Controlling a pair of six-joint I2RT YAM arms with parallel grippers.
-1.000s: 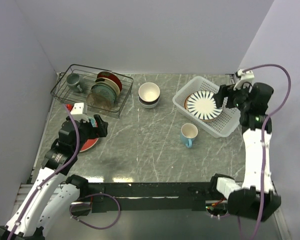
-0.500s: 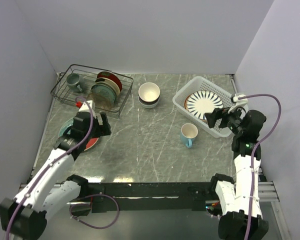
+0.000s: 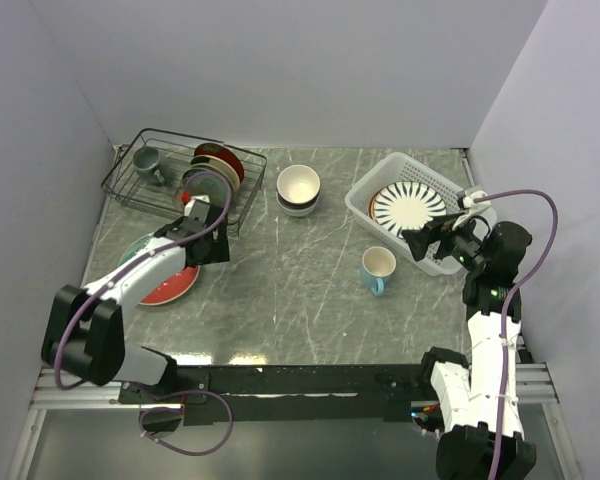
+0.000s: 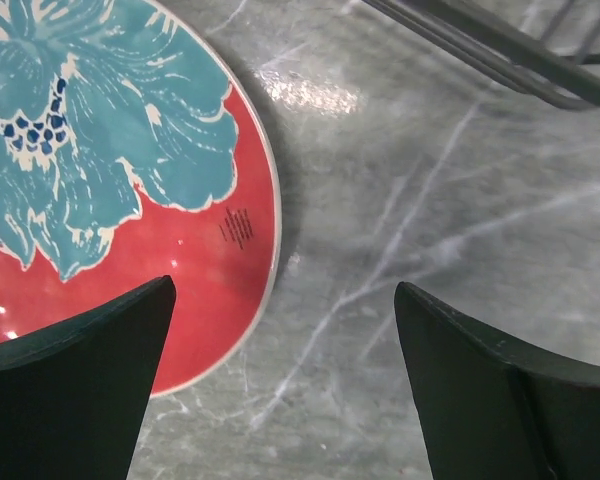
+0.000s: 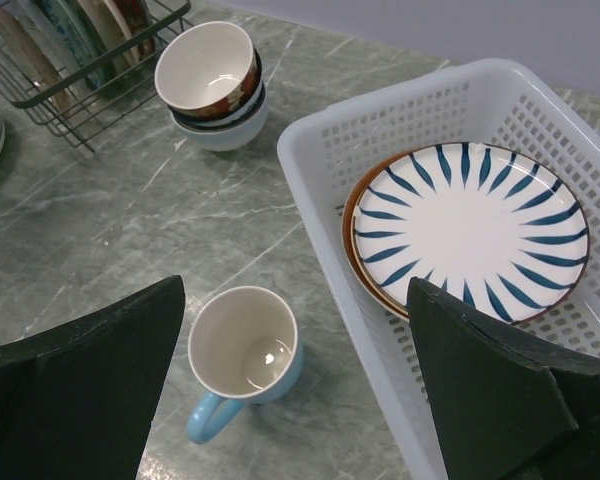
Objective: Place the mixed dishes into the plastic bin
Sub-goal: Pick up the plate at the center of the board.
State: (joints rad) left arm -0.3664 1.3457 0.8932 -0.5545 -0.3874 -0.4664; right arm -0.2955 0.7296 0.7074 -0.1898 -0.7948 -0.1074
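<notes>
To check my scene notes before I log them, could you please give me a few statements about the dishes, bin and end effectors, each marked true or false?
1. The striped plate lies in the bin. True.
2. The blue mug stands inside the bin. False: it stands on the table, just outside the bin.
3. The left end effector and the right end effector are both open and hold nothing. True.
4. The bowls sit in the rack. False: they are stacked on the table between rack and bin.
5. The red plate lies outside the bin. True.
</notes>
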